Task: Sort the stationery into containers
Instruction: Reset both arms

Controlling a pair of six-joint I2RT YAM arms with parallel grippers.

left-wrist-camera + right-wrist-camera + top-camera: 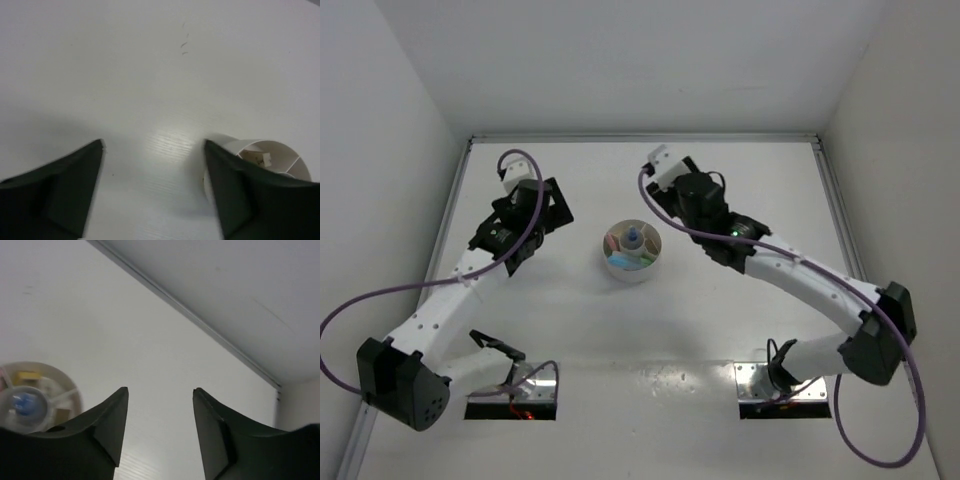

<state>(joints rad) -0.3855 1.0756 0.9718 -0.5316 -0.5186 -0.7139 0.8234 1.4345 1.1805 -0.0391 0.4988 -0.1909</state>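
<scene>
White bench (720,180), walled in white on three sides, seen from above and from both wrists. A round white dish (632,272) sits flat near the middle, open side up, between the two arms; being round, it shows no long axis. Its wedges hold small pastel stationery: a pink piece (613,241) on the left, a yellow piece (27,376), and a blue bit (633,238) in the centre cup. Which way each lies is too small to tell. A pale block (262,160) in one wedge bears dark marks, too blurred to read. The left pincer (154,145) hangs wide and empty near the dish; the right pincer (160,390) is parted and empty, the dish at its left.
</scene>
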